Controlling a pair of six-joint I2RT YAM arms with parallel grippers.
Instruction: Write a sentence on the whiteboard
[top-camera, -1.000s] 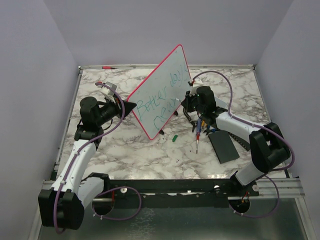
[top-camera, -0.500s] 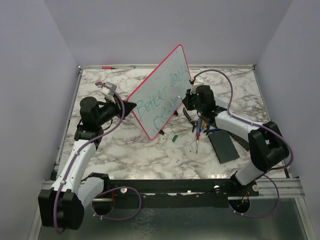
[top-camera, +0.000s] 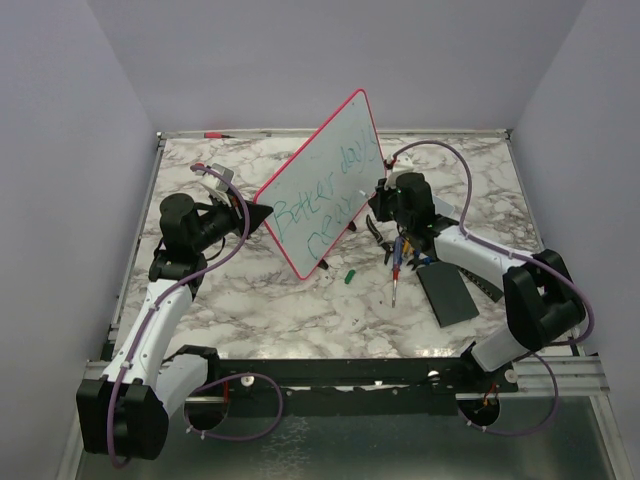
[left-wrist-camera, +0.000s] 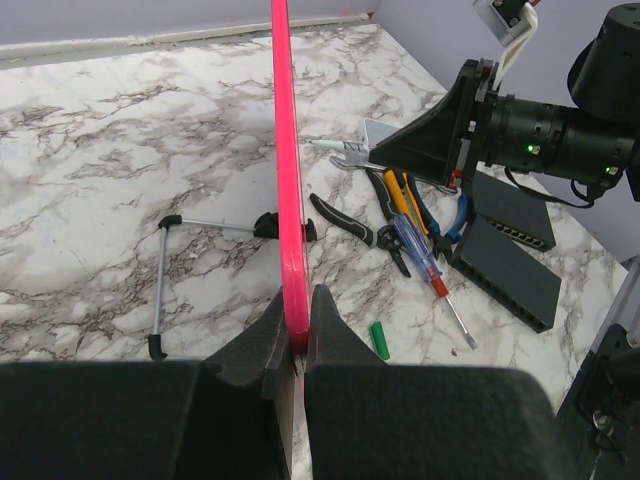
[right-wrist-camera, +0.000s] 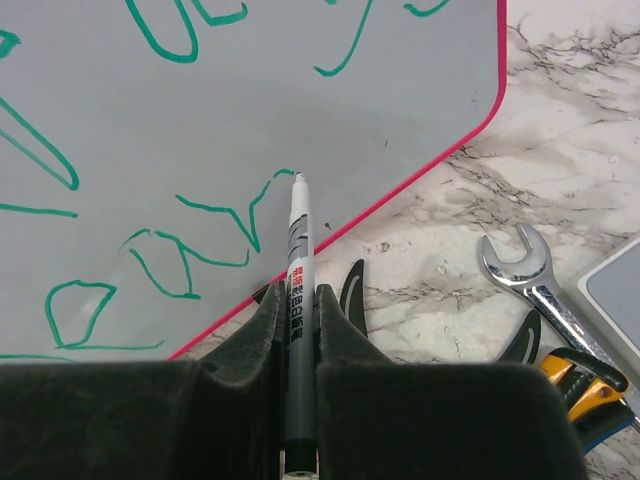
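Observation:
The whiteboard (top-camera: 325, 180), white with a red-pink rim, stands tilted on the marble table and carries green handwriting. My left gripper (top-camera: 262, 215) is shut on its left edge; the left wrist view shows the pink rim (left-wrist-camera: 286, 180) pinched between the jaws of the left gripper (left-wrist-camera: 297, 305). My right gripper (top-camera: 380, 195) is shut on a grey marker (right-wrist-camera: 299, 290). The marker's tip touches the board face (right-wrist-camera: 250, 100) at the end of a green stroke, near the board's lower right edge.
Pliers, a spanner (right-wrist-camera: 530, 280) and a red-and-blue screwdriver (top-camera: 396, 262) lie by the right arm. A green marker cap (top-camera: 350, 276) lies in front of the board. Two black rectangular pads (top-camera: 447, 293) lie at the right. A metal stand leg (left-wrist-camera: 160, 290) lies behind the board.
My right gripper has shifted slightly right and up along the board with the marker. The left arm and the board have not moved.

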